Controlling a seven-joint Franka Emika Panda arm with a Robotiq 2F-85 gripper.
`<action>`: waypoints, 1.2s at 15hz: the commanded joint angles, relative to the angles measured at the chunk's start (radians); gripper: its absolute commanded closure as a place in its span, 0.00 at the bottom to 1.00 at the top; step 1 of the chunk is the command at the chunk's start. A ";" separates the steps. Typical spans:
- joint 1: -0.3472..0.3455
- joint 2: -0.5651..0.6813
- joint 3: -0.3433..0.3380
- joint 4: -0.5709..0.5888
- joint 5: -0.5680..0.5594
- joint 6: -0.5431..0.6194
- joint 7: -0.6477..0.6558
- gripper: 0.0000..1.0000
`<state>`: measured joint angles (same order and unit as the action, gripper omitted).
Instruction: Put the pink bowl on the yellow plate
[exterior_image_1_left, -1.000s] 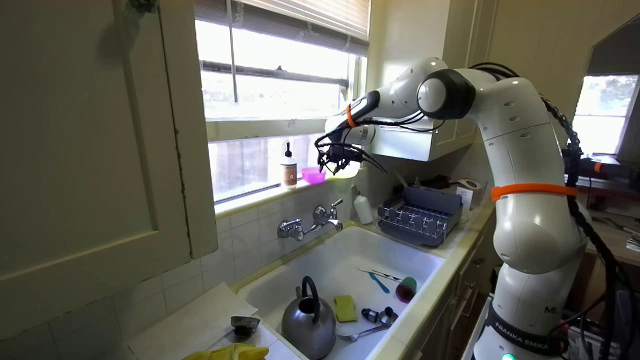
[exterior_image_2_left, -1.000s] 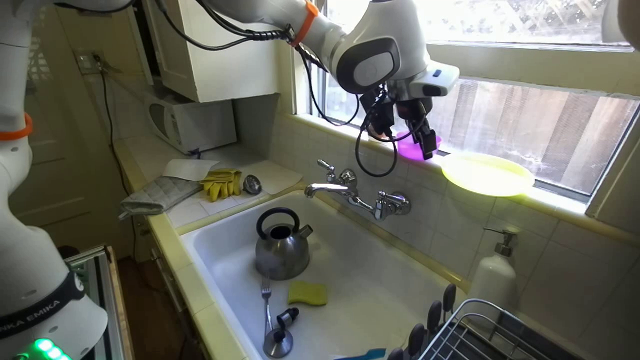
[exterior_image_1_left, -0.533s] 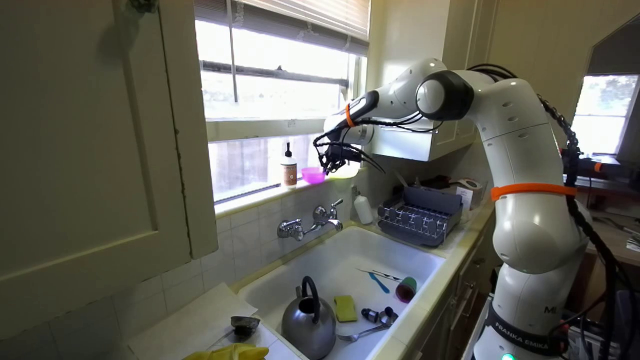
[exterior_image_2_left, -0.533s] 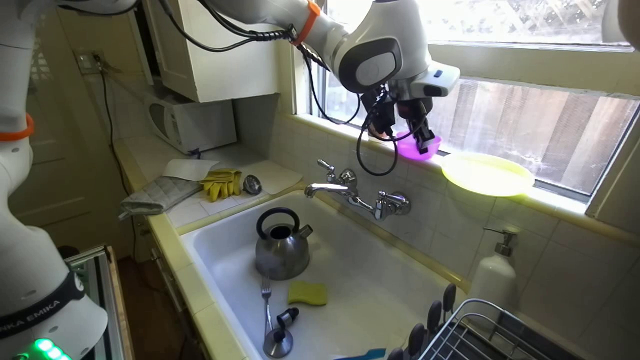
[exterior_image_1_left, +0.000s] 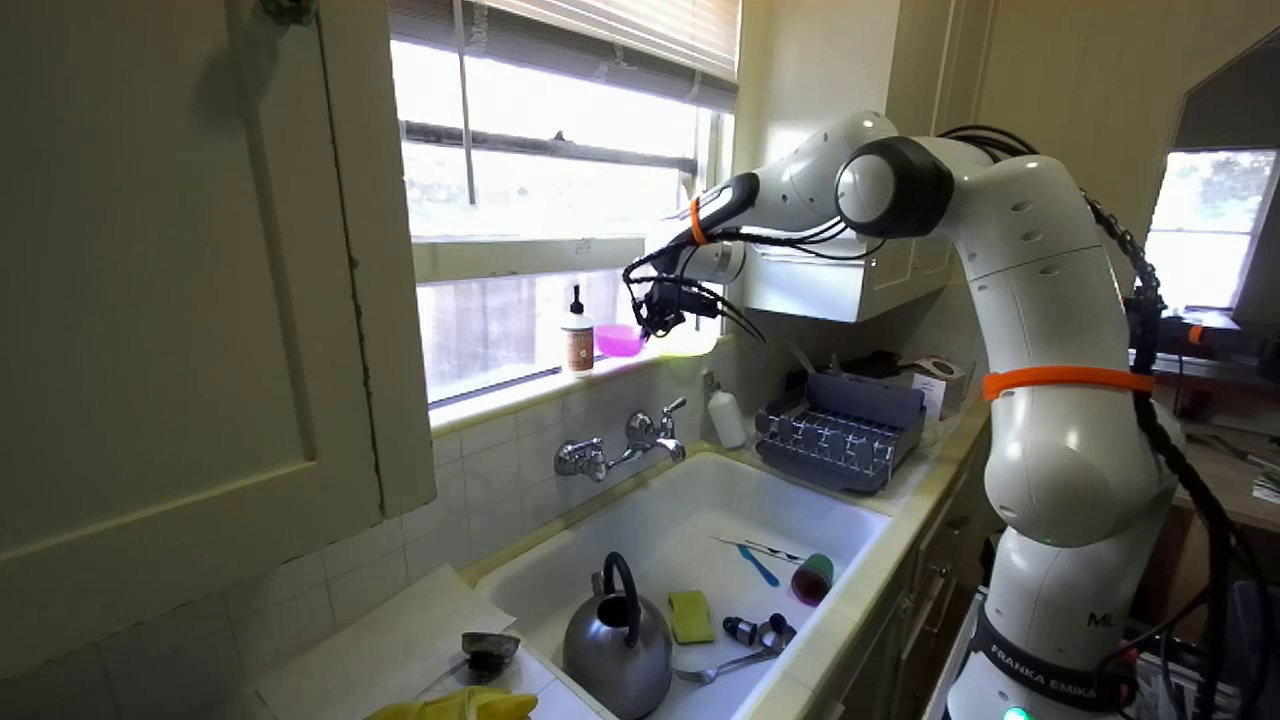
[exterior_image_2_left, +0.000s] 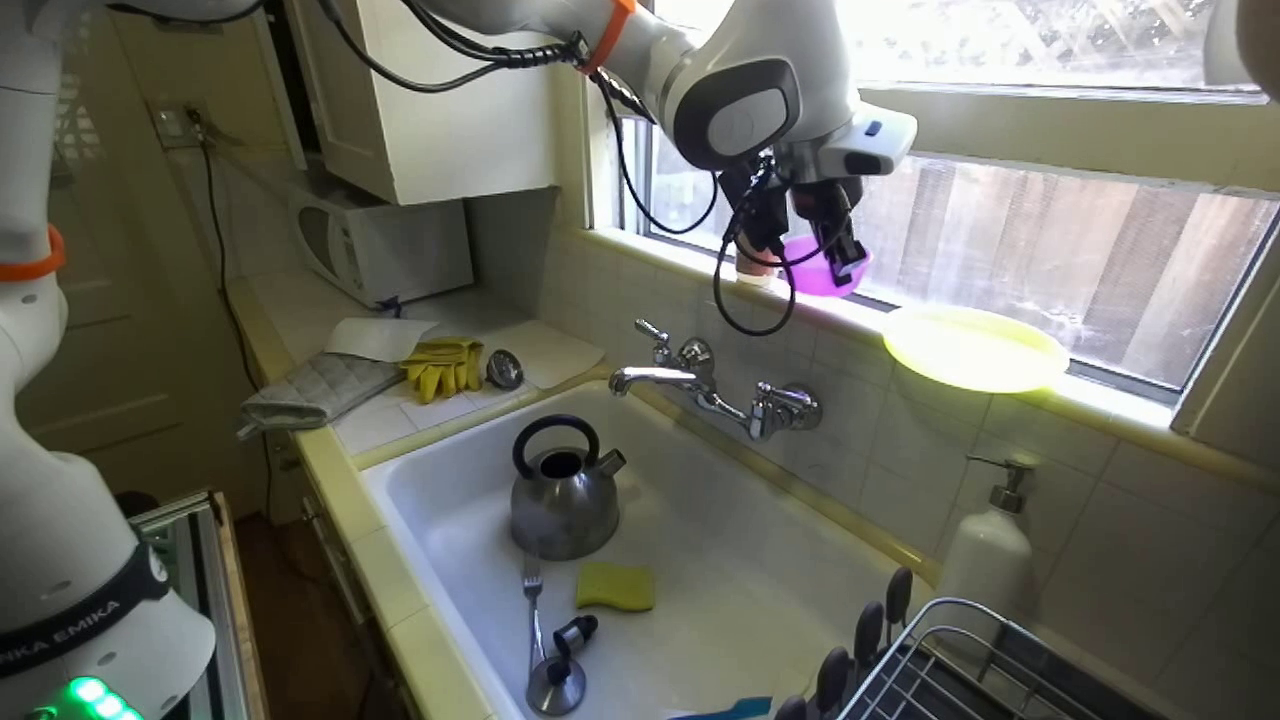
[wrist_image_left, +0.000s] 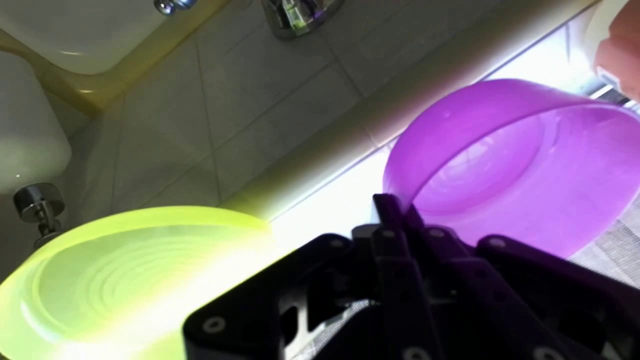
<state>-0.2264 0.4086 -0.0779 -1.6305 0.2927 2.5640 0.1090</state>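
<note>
The pink bowl (wrist_image_left: 480, 107) is pinched at its rim by my gripper (wrist_image_left: 399, 206), whose two fingers lie on either side of the thin wall in the wrist view. Slightly raised, the bowl (exterior_image_1_left: 617, 341) hangs over the window sill, and it looks tilted. In an exterior view the gripper's dark fingers partly cover the bowl (exterior_image_2_left: 818, 282). The yellow plate (exterior_image_2_left: 1000, 380) rests on the sill a short way to the side, apart from the bowl. Bright light washes out part of the plate (wrist_image_left: 165, 216) in the wrist view, and nothing is seen lying on it.
A pump bottle with an orange label (exterior_image_1_left: 579, 347) stands on the sill close beside the bowl. Below are the wall faucet (exterior_image_2_left: 660, 377), the sink with a kettle (exterior_image_2_left: 565, 510), a white soap dispenser (exterior_image_2_left: 985, 560) and a dish rack (exterior_image_1_left: 840, 435). Window glass borders the sill.
My gripper has shut on the bowl's rim. Bowl and gripper have since risen a little, drifting slightly away from the yellow plate. The plate has stayed put.
</note>
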 joint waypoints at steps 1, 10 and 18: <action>-0.003 -0.064 -0.012 -0.051 -0.001 -0.005 -0.009 0.99; -0.044 -0.031 -0.114 0.000 -0.014 -0.011 0.058 0.99; -0.077 0.106 -0.119 0.156 -0.011 -0.037 0.117 0.99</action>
<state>-0.2914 0.4548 -0.1964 -1.5636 0.2865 2.5640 0.1848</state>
